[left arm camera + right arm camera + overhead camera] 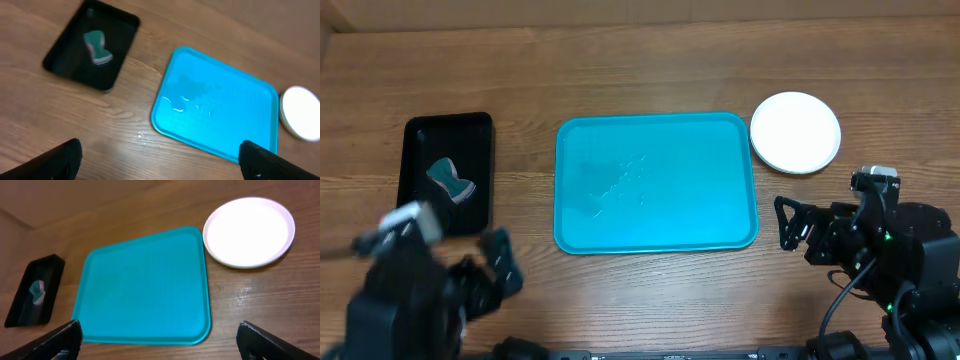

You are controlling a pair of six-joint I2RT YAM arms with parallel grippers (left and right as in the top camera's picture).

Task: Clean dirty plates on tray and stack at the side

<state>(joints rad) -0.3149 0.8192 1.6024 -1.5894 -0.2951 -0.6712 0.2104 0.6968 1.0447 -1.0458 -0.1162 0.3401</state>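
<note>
Wooden table [640, 60]: two trays [656, 182], one white plate [795, 131] beside; left gripper [160, 151], right gripper [159, 330] both spread.

the desk [650, 70] is brown wood-grain board, smooth with a low satin sheen. the tray [710, 210], mid-frame, is smooth turquoise plastic, glossy, with wet-looking streaks and droplets on its left half. the white plate [795, 132] at upper right looks like smooth plastic, shiny enough to glare. the black tray [418, 140] at left is glossy dark plastic; the sponge [451, 180] in it looks soft, matt and foamy.
</note>
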